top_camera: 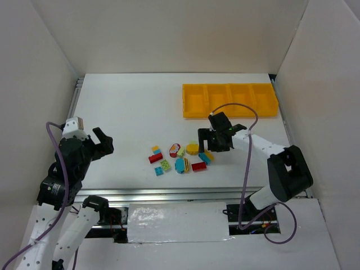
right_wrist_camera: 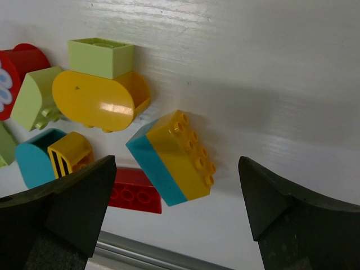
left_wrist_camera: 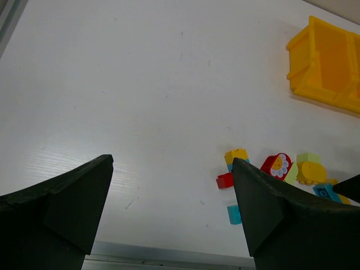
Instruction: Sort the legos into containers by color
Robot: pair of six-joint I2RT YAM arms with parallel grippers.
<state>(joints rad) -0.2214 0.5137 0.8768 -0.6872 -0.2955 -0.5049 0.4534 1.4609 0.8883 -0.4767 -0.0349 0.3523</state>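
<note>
The right gripper hangs with its fingers spread wide over the right edge of the brick pile, pinching nothing; in its wrist view a yellow-and-blue brick lies on the table between the two black fingers, touching neither. The left gripper is spread wide too, holding nothing, at about 8 o'clock on the white table, well apart from the pile. The yellow tray – four square compartments in a row – sits at about 1 o'clock on the table, near the far edge. The bricks lie in a loose cluster at 6 o'clock from the table's middle, all on the bare surface, outside the tray. Seen from the right wrist, a rounded yellow brick sits at 10 o'clock from the yellow-and-blue one, with a light green block touching it at 12 o'clock, and a flat red brick lies at 7 o'clock – partly behind the left finger.
</note>
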